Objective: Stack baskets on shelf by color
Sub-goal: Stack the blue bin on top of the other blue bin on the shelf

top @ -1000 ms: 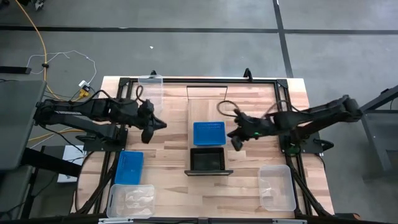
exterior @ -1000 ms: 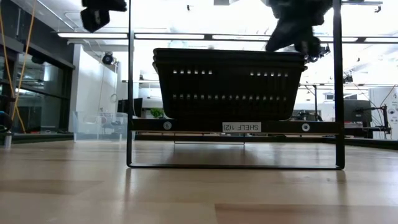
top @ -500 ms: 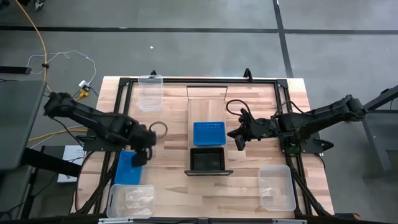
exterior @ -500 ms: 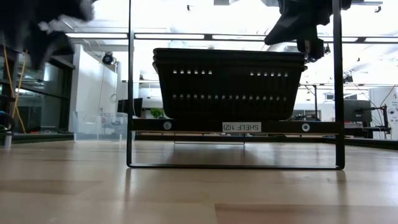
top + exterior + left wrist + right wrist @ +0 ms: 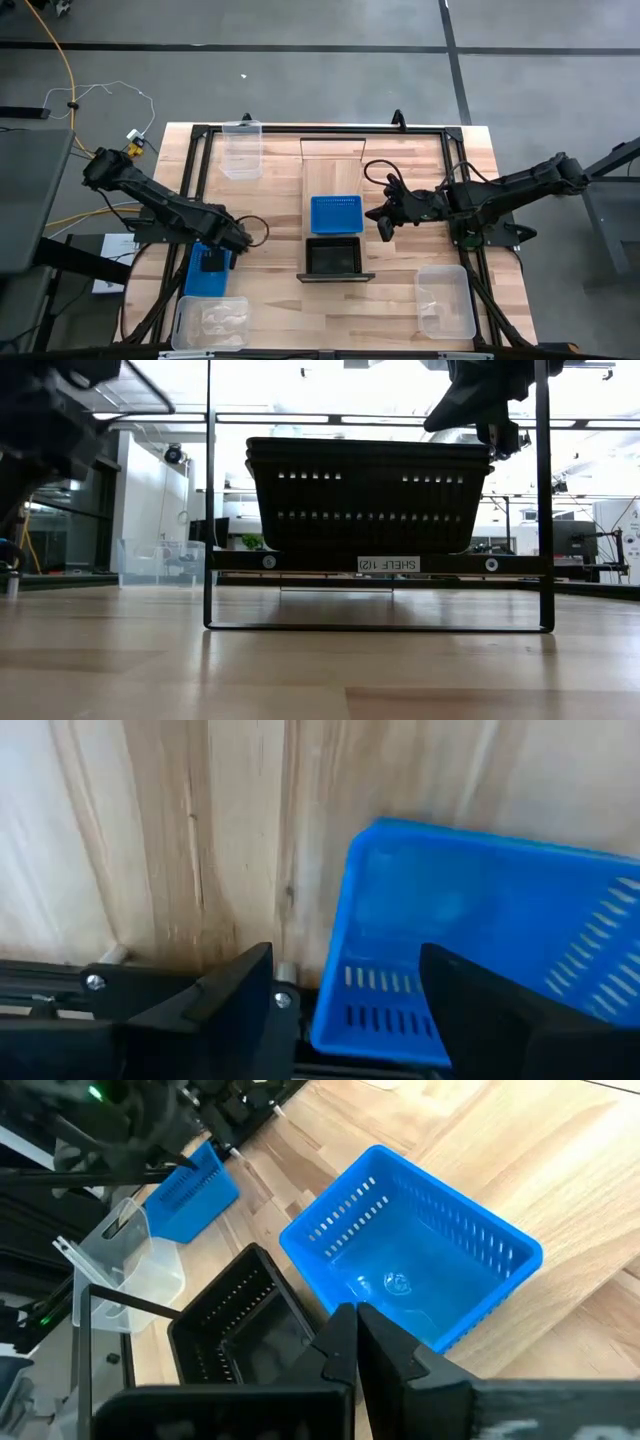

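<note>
Hovering left gripper (image 5: 212, 262), fingers spread, empty, over loose blue basket (image 5: 206, 270) at lower left. Off-centre descent could snag the rim, tipping it. Right gripper (image 5: 382, 227) clenched, empty, right of centre.

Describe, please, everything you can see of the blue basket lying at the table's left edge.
The blue basket is a small rectangular bin of bright, glossy plastic, with rows of narrow slots in its walls. It sits upright and empty on the wooden table, just above a clear basket in the high view. The left gripper hangs open right over it, fingers on either side of one end wall; no contact can be made out.
</note>
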`<control>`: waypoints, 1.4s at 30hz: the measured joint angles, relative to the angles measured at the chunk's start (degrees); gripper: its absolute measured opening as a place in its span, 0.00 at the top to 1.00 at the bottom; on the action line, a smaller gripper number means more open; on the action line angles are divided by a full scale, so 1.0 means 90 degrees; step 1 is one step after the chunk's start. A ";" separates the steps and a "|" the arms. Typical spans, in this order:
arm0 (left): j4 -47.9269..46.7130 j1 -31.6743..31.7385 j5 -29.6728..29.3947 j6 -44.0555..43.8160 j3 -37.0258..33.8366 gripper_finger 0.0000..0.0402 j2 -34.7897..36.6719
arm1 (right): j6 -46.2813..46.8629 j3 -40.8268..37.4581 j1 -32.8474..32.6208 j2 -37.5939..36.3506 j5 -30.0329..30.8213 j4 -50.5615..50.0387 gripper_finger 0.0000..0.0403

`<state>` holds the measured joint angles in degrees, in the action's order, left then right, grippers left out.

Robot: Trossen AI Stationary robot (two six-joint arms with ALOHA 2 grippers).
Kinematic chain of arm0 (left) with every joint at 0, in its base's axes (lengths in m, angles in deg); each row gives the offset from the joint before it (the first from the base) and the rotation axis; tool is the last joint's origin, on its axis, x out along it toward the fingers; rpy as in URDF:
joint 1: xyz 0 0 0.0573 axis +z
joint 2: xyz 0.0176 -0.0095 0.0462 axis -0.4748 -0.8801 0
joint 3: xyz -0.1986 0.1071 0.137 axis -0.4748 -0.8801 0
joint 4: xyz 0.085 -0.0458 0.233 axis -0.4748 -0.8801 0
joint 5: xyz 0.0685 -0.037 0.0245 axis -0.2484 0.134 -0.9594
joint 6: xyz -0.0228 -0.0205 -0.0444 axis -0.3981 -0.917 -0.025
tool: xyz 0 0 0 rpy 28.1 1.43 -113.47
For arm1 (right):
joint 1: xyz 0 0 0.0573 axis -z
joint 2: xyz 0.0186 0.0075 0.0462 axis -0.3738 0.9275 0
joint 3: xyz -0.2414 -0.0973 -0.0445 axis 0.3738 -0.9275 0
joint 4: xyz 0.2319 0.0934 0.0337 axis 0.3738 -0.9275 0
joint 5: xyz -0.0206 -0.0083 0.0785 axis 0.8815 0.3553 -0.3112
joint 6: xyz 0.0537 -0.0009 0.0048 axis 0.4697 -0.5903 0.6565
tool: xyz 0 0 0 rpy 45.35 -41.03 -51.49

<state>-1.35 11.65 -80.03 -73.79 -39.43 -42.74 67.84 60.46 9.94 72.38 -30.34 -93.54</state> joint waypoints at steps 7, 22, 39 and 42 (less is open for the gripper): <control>0.0413 -0.0026 0.0067 -0.0049 -0.0316 0.40 -0.0005 | 0.0005 0.0000 -0.0002 0.0000 -0.0002 0.0004 1.00; 0.1038 -0.0026 0.0360 -0.0116 -0.0953 0.70 -0.0038 | -0.0002 0.0000 -0.0002 0.0000 -0.0002 0.0006 1.00; -0.0778 0.1002 -0.1992 -0.1150 0.1110 1.00 0.1035 | 0.0005 0.0000 0.0000 0.0000 0.0051 0.0004 1.00; -0.0624 0.1413 -0.2935 -0.2037 0.1613 1.00 0.1540 | 0.0029 0.0000 0.0000 0.0000 0.0060 0.0046 1.00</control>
<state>-6.96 24.36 -106.45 -92.13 -24.91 -28.88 68.10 60.46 9.94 72.38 -29.80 -93.13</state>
